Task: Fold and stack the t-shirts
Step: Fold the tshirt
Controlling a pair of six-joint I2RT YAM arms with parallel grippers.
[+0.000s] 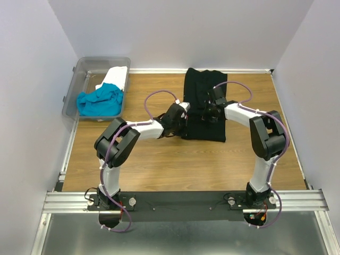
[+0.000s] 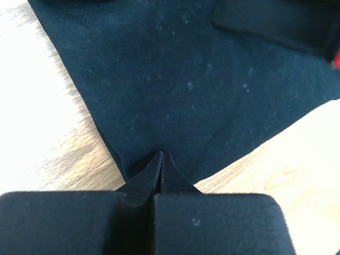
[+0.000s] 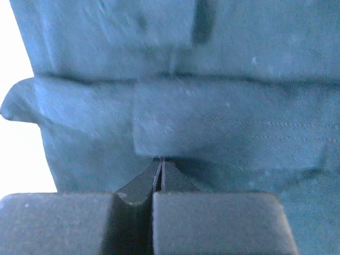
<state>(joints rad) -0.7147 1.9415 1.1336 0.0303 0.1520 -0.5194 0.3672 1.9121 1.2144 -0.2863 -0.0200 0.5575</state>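
Clamping the left gripper (image 2: 162, 159) fully shut on a corner of the black shirt (image 2: 186, 79), right at the hem beside bare table (image 2: 48, 138) (tips meeting, apparently with only thin cloth between them). Clamping the right gripper (image 3: 161, 162) just as tight on the same shirt, directly below a folded band with a stitched hem.

Working the shirt as a long narrow strip on the far middle of the table, gripping its near half at the left edge with the left arm and further in with the right.

Leaving the turquoise shirt (image 1: 98, 103) and the white shirt (image 1: 117, 77) bunched in the clear bin (image 1: 85, 66) at the far left corner, well apart from the work.

Risking a shallow bite: catching only the top layer, or gripping so near the corner as to lose the cloth on the lift. Risking a skewed fold too, pulling from two uneven points and dragging the strip crooked or undoing the band. Risking a knock between the arms, working this close together.
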